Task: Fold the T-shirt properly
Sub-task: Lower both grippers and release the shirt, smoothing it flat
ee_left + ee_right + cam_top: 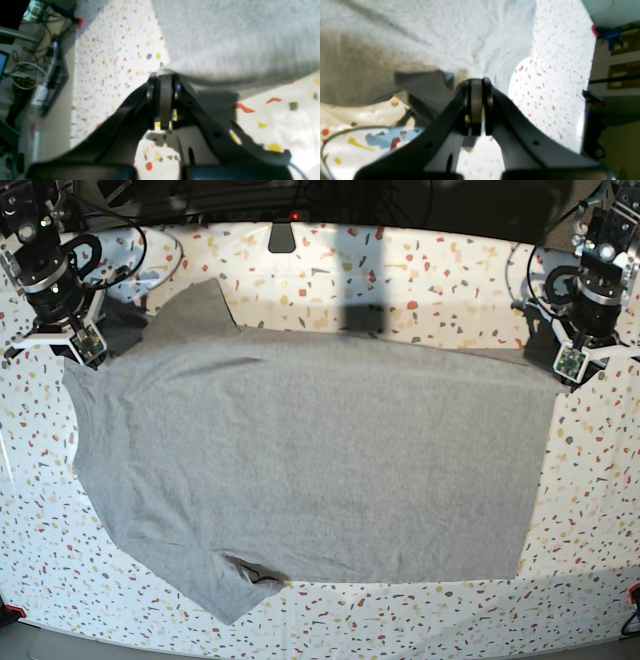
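The T-shirt point(320, 470) lies spread on the speckled table point(450, 280) with its far edge lifted between my grippers, plain grey side up, with its sleeves toward the left of the base view and its straight hem on the right. My left gripper point(568, 365) is at the far hem corner. In the left wrist view the left gripper point(165, 75) is shut, with the T-shirt point(237, 37) edge bunched at the fingertips. My right gripper point(85, 345) sits at the far left shoulder corner. In the right wrist view the right gripper point(476, 82) is shut against the T-shirt point(432, 37), whose fabric is raised off the table there.
A black object point(282, 235) sits at the table's back edge. A red-tipped clamp point(79, 21) and cables with a tray of gear point(47, 82) lie off the table beside the left arm. A blue clamp point(610, 35) and a black stand point(593, 125) are past the edge near the right arm.
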You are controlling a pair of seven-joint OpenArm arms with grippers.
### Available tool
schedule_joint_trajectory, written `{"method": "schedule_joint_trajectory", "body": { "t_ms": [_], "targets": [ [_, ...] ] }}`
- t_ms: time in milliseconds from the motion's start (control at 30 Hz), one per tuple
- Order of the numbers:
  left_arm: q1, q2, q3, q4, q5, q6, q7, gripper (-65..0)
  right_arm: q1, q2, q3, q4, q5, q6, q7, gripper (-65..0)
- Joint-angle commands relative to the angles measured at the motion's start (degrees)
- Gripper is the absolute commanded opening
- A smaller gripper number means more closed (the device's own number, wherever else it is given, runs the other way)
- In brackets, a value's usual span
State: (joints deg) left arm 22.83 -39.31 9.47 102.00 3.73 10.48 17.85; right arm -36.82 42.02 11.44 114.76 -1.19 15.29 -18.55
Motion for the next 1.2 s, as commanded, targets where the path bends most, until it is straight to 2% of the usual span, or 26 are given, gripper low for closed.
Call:
{"method": "schedule_joint_trajectory", "body": {
  "t_ms": [0,100,267,467,767,900,967,1067,1167],
  "targets": [
    [-1.55,-0.22,-0.52,-0.55,0.68,1.4,-1.46,-65.0,1.53,0.81,-0.7,-0.22,-0.07,-0.66,1.22,-65.0],
    [-4.44,1.33,-0.52,-3.52,0.68,0.87,-1.36,-65.0,6.62,0.66,-5.16,-4.31,-0.13,-0.5,1.4,-65.0],
    [-7.3,2.8,-0.52,-6.14,-1.18,-3.23,-1.49,-65.0,15.39,0.5,-12.22,-11.69,-0.57,-0.48,1.4,-65.0],
    [-10.14,3.13,-0.52,-10.47,-2.34,-3.26,-1.6,-65.0,22.56,0.35,-16.48,-17.75,-0.5,0.22,1.38,-65.0],
    [-10.8,3.1,-0.52,-11.61,-3.63,-3.45,-3.19,-65.0,28.13,0.35,-17.09,-23.82,-0.02,1.14,1.4,-65.0],
    [-10.99,3.13,-0.52,-11.61,-4.26,-6.29,-4.68,-65.0,28.24,0.35,-17.09,-23.82,-0.04,1.77,1.42,-65.0],
    [-11.58,3.1,-0.52,-11.61,-4.26,-6.47,-4.63,-65.0,28.55,0.33,-17.09,-23.91,-0.07,1.68,1.38,-65.0],
    [-12.63,3.26,-0.52,-11.61,-5.49,-6.45,-4.59,-65.0,29.59,0.11,-17.09,-24.87,-0.07,-0.22,1.16,-65.0],
    [-13.16,3.41,-0.52,-11.63,-5.88,-6.49,-4.63,-65.0,31.45,-0.85,-17.09,-27.74,-0.04,-0.31,0.98,-65.0]
  ]
}}
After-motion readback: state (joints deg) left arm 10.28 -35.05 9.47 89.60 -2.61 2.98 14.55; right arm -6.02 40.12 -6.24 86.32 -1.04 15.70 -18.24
